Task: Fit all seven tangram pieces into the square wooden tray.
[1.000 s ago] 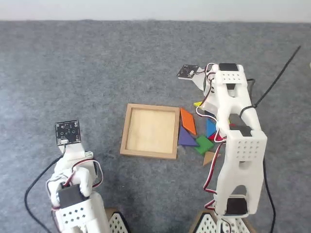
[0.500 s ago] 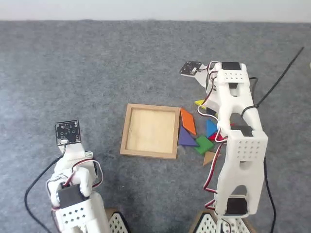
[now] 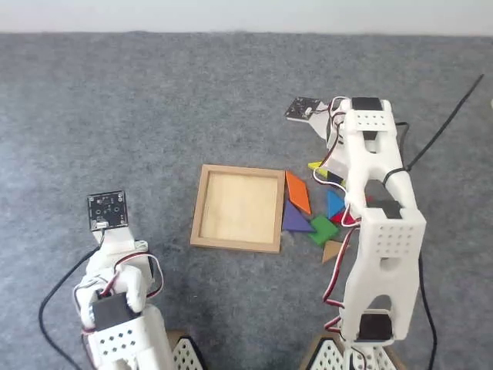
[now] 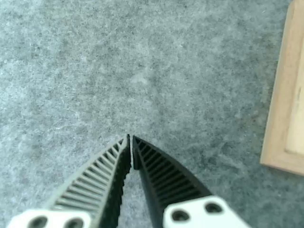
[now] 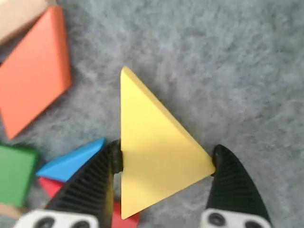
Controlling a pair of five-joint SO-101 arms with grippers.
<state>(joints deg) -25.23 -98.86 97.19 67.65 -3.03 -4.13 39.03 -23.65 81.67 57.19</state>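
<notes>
The square wooden tray (image 3: 202, 208) lies flat on the grey table (image 3: 154, 100), between the two arms. All the pieces I can see lie outside it, clustered off the side nearest the right arm. The orange parallelogram (image 3: 298, 191) lies just beside that edge of the tray, with the purple triangle (image 3: 294, 220) right below it, also against the rim. A little farther from the tray come the green square (image 3: 323, 229), the blue triangle (image 3: 333, 203) and a red piece (image 3: 344, 218), both partly under the arm, and a tan triangle (image 3: 332, 250) near the tray's corner. Off the tray's top right corner sits the yellow triangle (image 5: 147, 137), and the right tool (image 5: 166, 161) is pinching it, one finger on a flat edge and the other at a corner. On the tray's other side, the left tool (image 4: 130, 138) hangs over bare table, its tips pressed together, apart from the tray's rim.
</notes>
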